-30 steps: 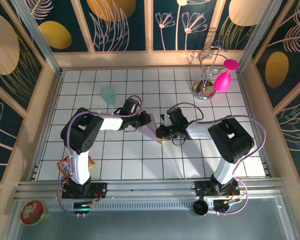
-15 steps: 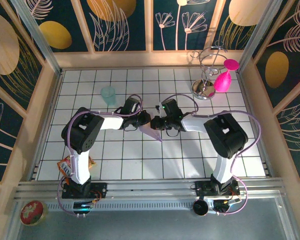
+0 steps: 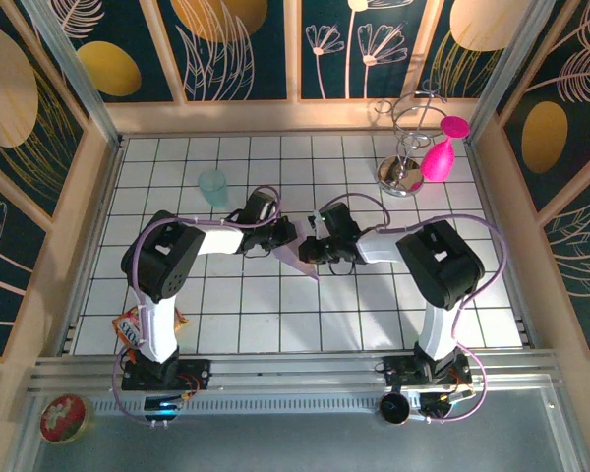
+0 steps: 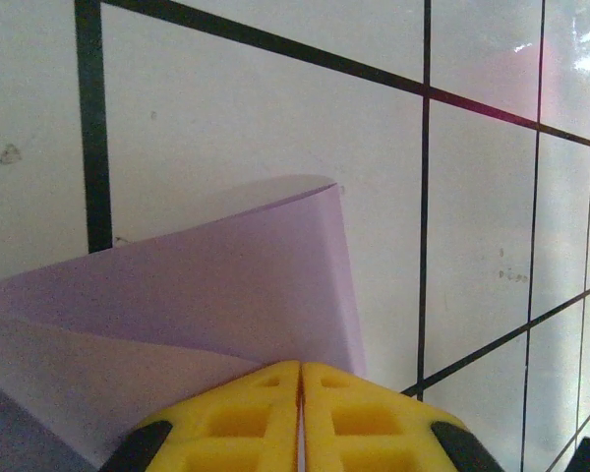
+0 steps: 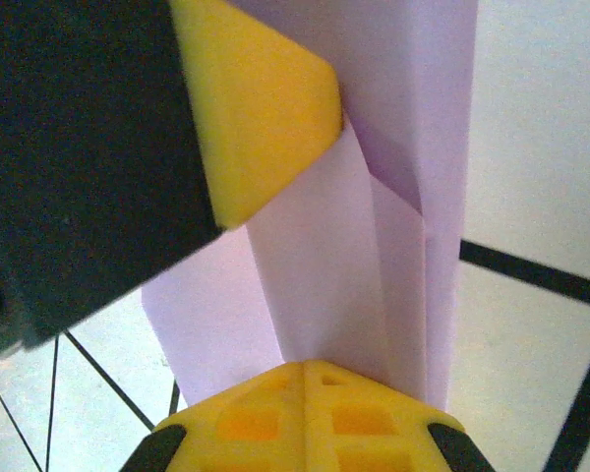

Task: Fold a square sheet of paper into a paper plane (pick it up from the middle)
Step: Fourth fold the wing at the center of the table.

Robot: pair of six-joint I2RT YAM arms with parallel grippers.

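Note:
The pale lilac sheet of paper is folded into a narrow layered strip and is held down by both grippers near the table's middle. My left gripper is shut on one side of it. In the left wrist view its yellow tips meet with the paper curving out beyond them. My right gripper is shut on the other side. In the right wrist view the folded layers run straight from its closed tips, and a yellow finger of the left gripper presses the paper just above.
A translucent teal cup stands at the back left. A wire stand with a pink bulb occupies the back right corner. A snack packet lies by the left arm's base. Wooden walls ring the tiled floor.
My right gripper has moved left up to the left gripper and closed on the paper. The left gripper has stayed nearly still, holding the paper.

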